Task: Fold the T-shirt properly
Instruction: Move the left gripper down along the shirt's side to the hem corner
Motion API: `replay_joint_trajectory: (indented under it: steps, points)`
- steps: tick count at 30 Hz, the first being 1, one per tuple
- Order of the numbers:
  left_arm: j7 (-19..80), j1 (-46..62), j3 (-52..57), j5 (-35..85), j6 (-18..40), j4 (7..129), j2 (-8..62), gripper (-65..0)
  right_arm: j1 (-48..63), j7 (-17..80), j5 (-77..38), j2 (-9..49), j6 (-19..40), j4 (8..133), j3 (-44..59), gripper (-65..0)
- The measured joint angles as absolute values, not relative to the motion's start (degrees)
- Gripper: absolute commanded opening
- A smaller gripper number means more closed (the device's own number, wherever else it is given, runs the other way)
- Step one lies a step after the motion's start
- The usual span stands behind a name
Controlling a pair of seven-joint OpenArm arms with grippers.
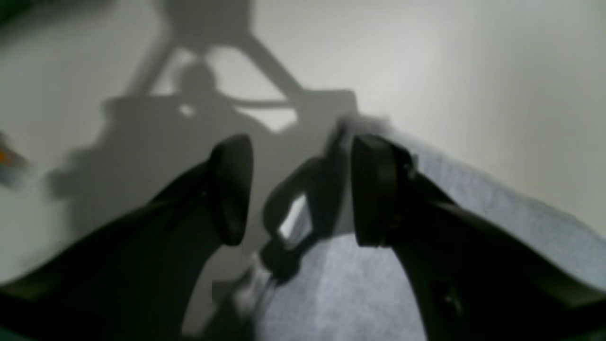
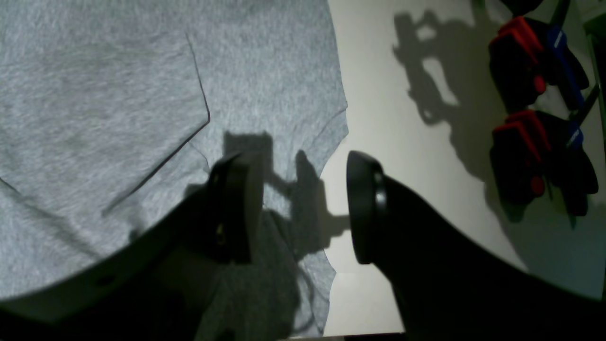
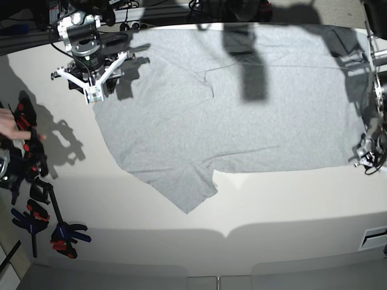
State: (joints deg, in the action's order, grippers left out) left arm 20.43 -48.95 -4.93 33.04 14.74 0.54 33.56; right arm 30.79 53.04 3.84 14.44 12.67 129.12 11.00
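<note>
The T-shirt (image 3: 242,115) lies spread flat on the table (image 3: 181,241). The left gripper (image 1: 303,189) and the right gripper (image 2: 303,208) both gape over its edges, holding nothing.

White table (image 3: 290,205), broad and pale, streaked with hard dark shadows. Over at nine o'clock in the base view, red-and-black spring clamps (image 3: 27,160) bunched by the table edge. Down toward seven o'clock, a blue-handled clamp (image 3: 63,232) with red tips, lying flat beside another like it. At twelve o'clock, a tangle of dark cables (image 3: 199,9) past the far edge. From the right wrist view, two red-and-black clamps (image 2: 530,113) at two o'clock, one stacked above the other, blue grips showing.
</note>
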Motion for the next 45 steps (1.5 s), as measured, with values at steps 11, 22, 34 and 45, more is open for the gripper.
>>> replay_joint_trajectory:
  steps: [11,22,34,45]
  points:
    - [11.62,-46.28,-4.93,28.49,17.02,-0.03,33.06,-33.9,30.81,53.04,3.84,14.44,12.67,129.12,11.00,-38.3]
    - [9.96,-41.54,-4.86,31.46,23.83,2.46,33.67,-33.9,30.79,53.01,3.86,14.44,12.69,129.12,11.00,-38.3]
    - [15.66,-41.45,-4.86,31.07,23.86,7.99,30.30,-33.9,30.81,52.82,3.86,14.44,12.69,129.12,11.00,-38.3]
    - [14.90,-41.76,-4.82,23.92,23.86,8.25,29.10,-42.8,30.48,52.58,3.84,14.41,12.69,129.12,11.00,-38.3]
